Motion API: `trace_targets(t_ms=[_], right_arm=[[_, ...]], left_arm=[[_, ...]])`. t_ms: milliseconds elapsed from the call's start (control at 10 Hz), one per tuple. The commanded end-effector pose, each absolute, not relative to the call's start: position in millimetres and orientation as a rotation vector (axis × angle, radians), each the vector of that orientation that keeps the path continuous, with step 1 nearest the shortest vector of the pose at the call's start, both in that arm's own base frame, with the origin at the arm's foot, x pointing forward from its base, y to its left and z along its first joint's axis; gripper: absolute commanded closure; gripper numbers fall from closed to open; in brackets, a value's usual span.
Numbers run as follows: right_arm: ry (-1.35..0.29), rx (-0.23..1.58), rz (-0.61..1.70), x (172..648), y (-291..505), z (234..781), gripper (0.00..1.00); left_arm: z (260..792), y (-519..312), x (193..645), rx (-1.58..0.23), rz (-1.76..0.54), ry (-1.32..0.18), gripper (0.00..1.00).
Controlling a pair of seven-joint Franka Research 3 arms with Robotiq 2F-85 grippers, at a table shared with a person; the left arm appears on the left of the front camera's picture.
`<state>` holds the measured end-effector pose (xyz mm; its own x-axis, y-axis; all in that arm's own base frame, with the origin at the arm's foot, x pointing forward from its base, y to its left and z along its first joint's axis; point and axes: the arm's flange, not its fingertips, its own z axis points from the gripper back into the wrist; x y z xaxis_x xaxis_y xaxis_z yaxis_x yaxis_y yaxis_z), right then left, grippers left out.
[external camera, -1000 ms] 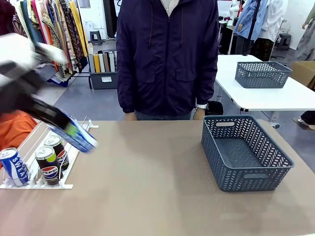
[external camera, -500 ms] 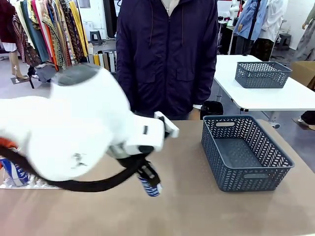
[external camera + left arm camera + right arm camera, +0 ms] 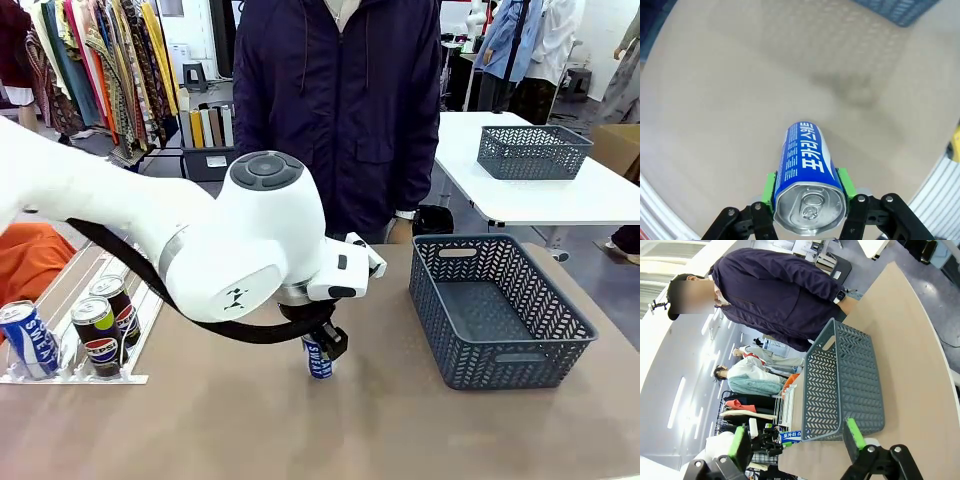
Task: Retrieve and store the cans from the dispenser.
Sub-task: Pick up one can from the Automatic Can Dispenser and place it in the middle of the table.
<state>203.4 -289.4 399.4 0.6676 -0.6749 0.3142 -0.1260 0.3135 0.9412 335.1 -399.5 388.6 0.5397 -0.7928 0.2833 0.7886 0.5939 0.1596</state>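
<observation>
My left gripper (image 3: 322,348) is shut on a blue-and-white Pocari Sweat can (image 3: 318,360), held upright at or just above the tabletop near the middle. In the left wrist view the can (image 3: 807,165) sits between the green pads (image 3: 771,187), silver top towards the camera. The dispenser (image 3: 70,375) lies at the table's left edge with one blue can (image 3: 25,338) and two black Pepsi cans (image 3: 97,335) at its front. My right gripper (image 3: 797,437) is open beside the table, holding nothing, and looks past the basket at the held can (image 3: 790,436).
A dark grey lattice basket (image 3: 500,310) stands on the right of the table with nothing in it; it is also in the right wrist view as the basket (image 3: 840,385). A person in a dark jacket (image 3: 340,110) stands at the far edge. My left arm (image 3: 230,240) spans the table's left half.
My left arm has swung from above the dispenser rightward to the middle of the table, carrying the blue can and bringing it down and upright.
</observation>
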Motion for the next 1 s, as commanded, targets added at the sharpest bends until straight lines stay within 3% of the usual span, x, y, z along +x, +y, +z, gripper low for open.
trace_targets(t_ms=[0, 500, 600, 700, 800, 900], right_arm=[[-0.833, 1.224, -0.403, 207, -290, 402, 0.0], [-0.833, 1.224, -0.403, 207, -290, 402, 0.0], [-0.833, 1.224, -0.403, 207, -290, 402, 0.0], [-0.833, 1.224, -0.403, 207, -290, 402, 0.0], [-0.833, 1.224, -0.403, 207, -290, 402, 0.0], [-0.833, 1.224, -0.403, 207, -290, 402, 0.0]], left_arm=[[384, -411, 340, 0.091, -0.878, -0.354, 1.0], [372, -407, 350, 0.046, -0.868, -0.273, 1.0], [372, -407, 352, 0.038, -0.864, -0.274, 0.83], [374, -405, 353, 0.035, -0.858, -0.277, 0.25], [376, -405, 354, 0.031, -0.85, -0.29, 0.0], [378, -404, 354, 0.028, -0.844, -0.296, 0.0]])
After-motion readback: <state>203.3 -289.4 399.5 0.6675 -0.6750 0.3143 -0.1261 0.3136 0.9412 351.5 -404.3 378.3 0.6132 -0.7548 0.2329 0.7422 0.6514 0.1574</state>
